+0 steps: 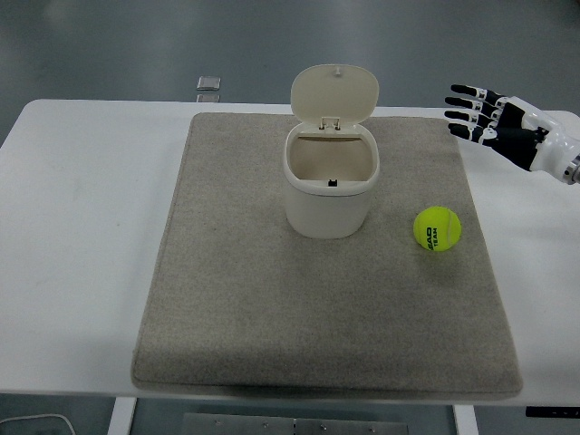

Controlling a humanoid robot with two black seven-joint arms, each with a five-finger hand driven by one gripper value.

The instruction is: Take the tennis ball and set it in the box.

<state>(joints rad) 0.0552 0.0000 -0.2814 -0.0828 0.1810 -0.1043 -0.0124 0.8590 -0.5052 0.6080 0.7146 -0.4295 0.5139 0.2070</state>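
Observation:
A yellow-green tennis ball [437, 227] with dark print lies on the grey mat [236, 308], right of the box. The box [328, 186] is a cream bin standing at the mat's upper middle, its hinged lid [333, 92] tipped up at the back and its inside showing nothing. My right hand [494, 122] hovers at the far right edge, above and to the right of the ball, fingers spread and holding nothing. No left arm shows.
The mat covers most of the white table [82, 236]. A small grey square object [208, 84] lies at the table's far edge, behind the mat's left corner. Dark floor lies beyond the table.

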